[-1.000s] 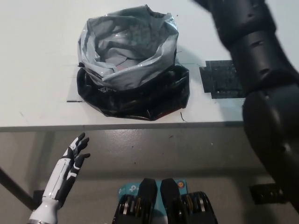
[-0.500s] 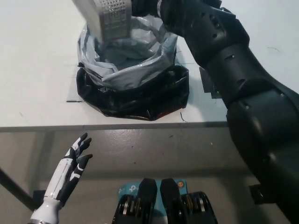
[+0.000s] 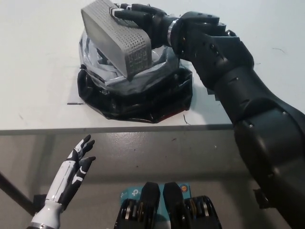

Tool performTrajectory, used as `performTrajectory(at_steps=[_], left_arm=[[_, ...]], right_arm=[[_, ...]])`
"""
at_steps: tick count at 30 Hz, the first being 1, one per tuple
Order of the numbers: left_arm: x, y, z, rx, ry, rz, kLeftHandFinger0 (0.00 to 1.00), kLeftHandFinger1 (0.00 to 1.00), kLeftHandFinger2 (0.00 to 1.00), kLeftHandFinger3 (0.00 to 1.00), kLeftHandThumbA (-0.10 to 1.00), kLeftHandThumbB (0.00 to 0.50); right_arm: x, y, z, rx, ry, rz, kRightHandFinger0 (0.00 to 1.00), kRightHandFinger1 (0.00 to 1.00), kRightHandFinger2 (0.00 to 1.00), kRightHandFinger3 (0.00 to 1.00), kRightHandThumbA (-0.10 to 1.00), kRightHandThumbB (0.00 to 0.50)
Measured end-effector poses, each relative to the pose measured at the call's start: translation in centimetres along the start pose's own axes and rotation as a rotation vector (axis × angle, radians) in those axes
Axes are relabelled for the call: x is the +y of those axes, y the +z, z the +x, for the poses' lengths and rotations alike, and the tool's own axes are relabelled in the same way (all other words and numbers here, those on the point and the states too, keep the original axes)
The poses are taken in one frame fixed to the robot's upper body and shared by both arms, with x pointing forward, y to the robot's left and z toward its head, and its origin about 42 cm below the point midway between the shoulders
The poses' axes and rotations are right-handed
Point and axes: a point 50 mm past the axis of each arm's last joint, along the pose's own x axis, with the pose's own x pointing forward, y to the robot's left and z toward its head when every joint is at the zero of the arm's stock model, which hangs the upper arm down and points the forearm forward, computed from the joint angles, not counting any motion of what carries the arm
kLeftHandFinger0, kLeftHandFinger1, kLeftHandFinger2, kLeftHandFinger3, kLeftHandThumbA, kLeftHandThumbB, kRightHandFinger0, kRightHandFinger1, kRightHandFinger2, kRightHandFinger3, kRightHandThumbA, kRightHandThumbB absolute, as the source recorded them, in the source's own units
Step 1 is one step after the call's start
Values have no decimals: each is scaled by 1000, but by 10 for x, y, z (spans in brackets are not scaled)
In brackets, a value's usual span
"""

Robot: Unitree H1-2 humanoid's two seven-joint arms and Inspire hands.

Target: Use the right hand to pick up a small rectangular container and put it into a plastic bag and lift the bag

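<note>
Here the right hand [image 3: 138, 19] grips a grey rectangular container [image 3: 116, 38], its black fingers [image 3: 125, 13] wrapped over the container's upper long edge and pinching it from the far side. The container is tilted, one perforated end face turned toward the camera and lower than the rest, and it hangs directly above the open mouth of the plastic bag [image 3: 136, 93]. Whether its lower corner touches the bag's rim cannot be told from this view; it covers most of the opening.

The bag sits on the white table [image 3: 38, 71], close to the table's near edge. Its top is rolled down, so a grey inner lining shows around the mouth while the glossy black outside bulges out below in a crumpled ring. The black right arm [image 3: 238, 90] stretches in from the right of the bag and crosses over the bag's right side. A sliver of a dark flat patch [image 3: 213, 94] shows on the table just right of the bag, mostly hidden under the arm.

The left hand [image 3: 76, 167] rests well below the bag, beyond the table's near edge and off to the bag's left, over the grey floor [image 3: 190, 157]. Its fingers are spread and slightly curled, holding nothing.
</note>
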Motion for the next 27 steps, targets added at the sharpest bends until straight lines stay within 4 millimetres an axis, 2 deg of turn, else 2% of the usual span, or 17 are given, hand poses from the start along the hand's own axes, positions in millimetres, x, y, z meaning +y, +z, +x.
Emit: performTrajectory(at_steps=[1, 2, 3, 4, 7, 10, 11, 12, 14, 15, 16, 17, 18, 19, 20, 22, 27], left_arm=[[0, 0, 0, 0, 0, 0, 886, 995, 1000, 1000, 933, 169], [0, 0, 0, -1, 0, 0, 885, 994, 1000, 1000, 935, 170], [0, 0, 0, -1, 0, 0, 885, 994, 1000, 1000, 935, 170], [0, 0, 0, -1, 0, 0, 892, 997, 1000, 1000, 947, 172], [0, 0, 1, -1, -1, 1, 889, 993, 1000, 1000, 952, 177], [0, 1, 2, -3, -3, 5, 892, 995, 1000, 1000, 955, 186], [0, 1, 2, -3, -3, 6, 892, 996, 1000, 1000, 956, 186], [0, 1, 2, -4, -4, 7, 891, 996, 1000, 1000, 960, 179], [1, 2, 3, -7, -5, 11, 882, 991, 1000, 1000, 960, 186], [1, 2, 4, -9, -6, 14, 880, 990, 1000, 1000, 956, 182], [1, 2, 5, -9, -7, 15, 880, 989, 1000, 1000, 954, 181], [1, 3, 5, -10, -8, 17, 881, 990, 1000, 1000, 953, 183], [1, 3, 5, -10, -8, 17, 882, 990, 1000, 1000, 951, 184], [1, 3, 5, -9, -9, 18, 882, 990, 1000, 1000, 951, 184], [1, 3, 5, -9, -9, 19, 883, 988, 1000, 1000, 945, 178], [1, 2, 5, -8, -9, 19, 885, 989, 1000, 1000, 945, 176], [0, 2, 5, -9, -11, 19, 894, 991, 999, 1000, 950, 160]], right_arm=[[-1, 0, 0, 5, -9, -23, 0, 196, 669, 607, -100, 151], [-1, 0, 0, 6, -11, -28, 0, 222, 696, 484, -100, 159], [-2, 0, 0, 10, -23, -59, 0, 222, 696, 484, -100, 159], [-2, 0, 0, 12, -28, -72, 0, 243, 714, 727, -100, 165], [-3, -3, 0, 33, -49, -148, 0, 264, 726, 693, -100, 163], [-4, -4, 1, 46, -63, -181, 0, 251, 732, 469, -100, 167], [-5, -5, 1, 47, -65, -185, 0, 250, 734, 588, -100, 167], [-5, -5, 1, 47, -68, -190, 0, 252, 739, 996, -100, 174], [-6, -5, 1, 44, -73, -198, 0, 295, 770, 1000, -100, 186], [-7, -4, 0, 38, -75, -194, 80, 394, 889, 1000, -100, 232], [-7, -4, 0, 35, -76, -189, 98, 397, 842, 1000, -100, 243], [-8, -3, 0, 27, -80, -179, 314, 628, 1000, 1000, -21, 258], [-8, -3, 0, 24, -82, -174, 716, 958, 1000, 1000, 146, 328], [-9, -2, -1, 17, -89, -164, 716, 958, 1000, 1000, 146, 328], [-9, -2, -1, 14, -94, -158, 1000, 1000, 1000, 1000, 376, 443], [-11, -1, -1, 9, -104, -148, 1000, 1000, 1000, 1000, 476, 494], [-11, -1, -1, 3, -99, -159, 1000, 1000, 1000, 1000, 559, 484]])
